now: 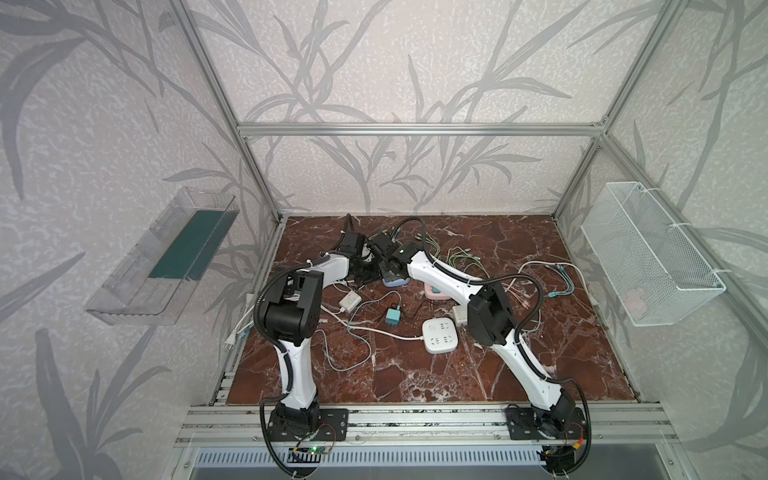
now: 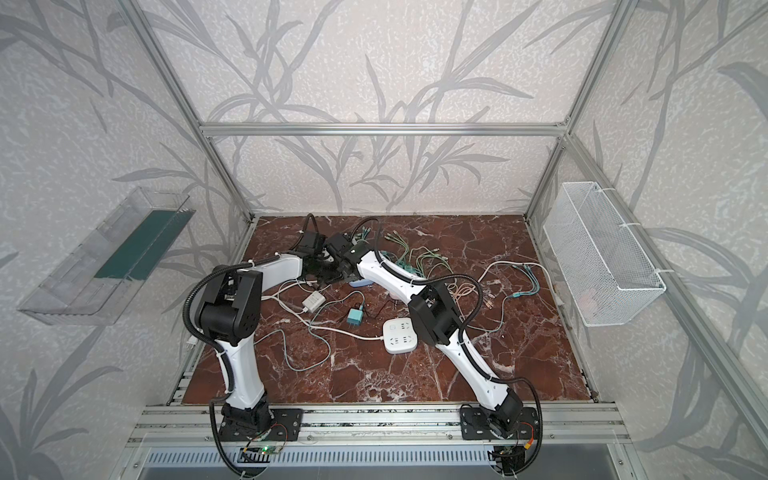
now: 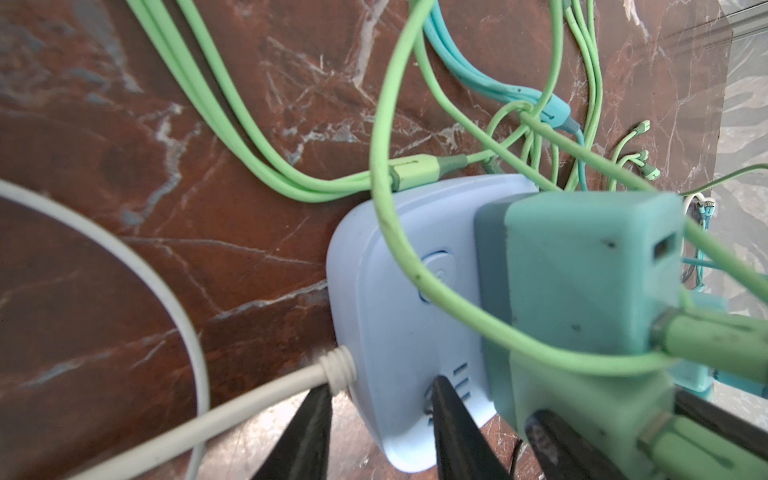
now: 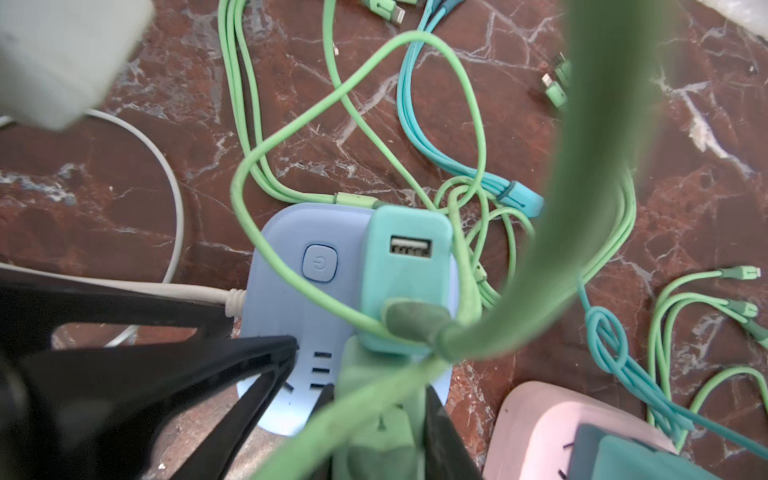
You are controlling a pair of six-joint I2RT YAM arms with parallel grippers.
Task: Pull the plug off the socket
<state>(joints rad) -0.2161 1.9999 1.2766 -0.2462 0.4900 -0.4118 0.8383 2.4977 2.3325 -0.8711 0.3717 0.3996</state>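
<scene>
Spreading under everything, the red marble tabletop (image 1: 415, 374) carries 2 arms that meet at its far middle in both top views. There the pale blue socket (image 4: 282, 307) lies flat on the marble, with a pink socket (image 4: 540, 419) near it. A teal charger (image 4: 405, 274) stands on the blue socket's face. Just beside it, the light green plug (image 3: 582, 399) sits against that face. The right gripper (image 4: 380, 395) is clamped on this plug, 1 finger on each side. The left gripper (image 3: 380, 384) has its fingers narrowly apart: 1 tip is on the socket's face by the slots, the other beside the white cord (image 3: 249, 399) where it enters. Whether they pinch the socket I cannot tell. A green cable (image 3: 386, 208) loops across the socket.
</scene>
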